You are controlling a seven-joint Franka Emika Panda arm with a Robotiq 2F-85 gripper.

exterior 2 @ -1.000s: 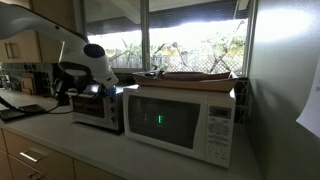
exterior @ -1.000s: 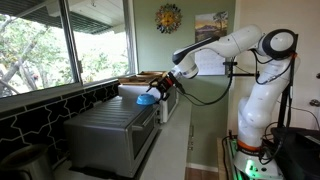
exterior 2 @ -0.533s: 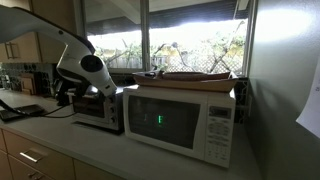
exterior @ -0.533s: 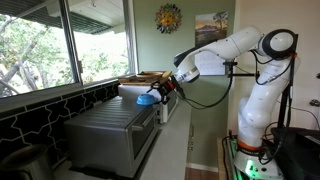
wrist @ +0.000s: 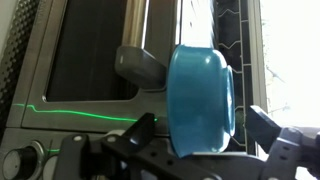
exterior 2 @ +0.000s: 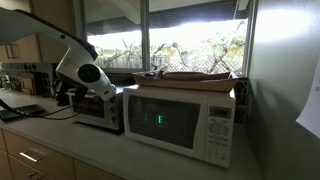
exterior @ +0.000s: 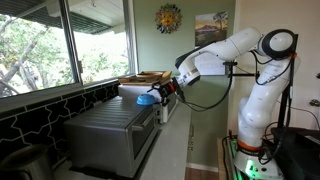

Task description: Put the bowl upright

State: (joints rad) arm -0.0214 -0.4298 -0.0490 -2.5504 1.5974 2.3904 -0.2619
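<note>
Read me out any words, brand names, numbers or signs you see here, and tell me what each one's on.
No text here can be read.
Microwave display: dark, no digits to read.
Framed picture on the wall: no legible lettering.

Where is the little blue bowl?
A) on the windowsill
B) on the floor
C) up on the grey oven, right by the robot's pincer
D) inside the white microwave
C: in an exterior view the bowl sits at the top front edge of the grey oven, just in front of the pincer.
</note>
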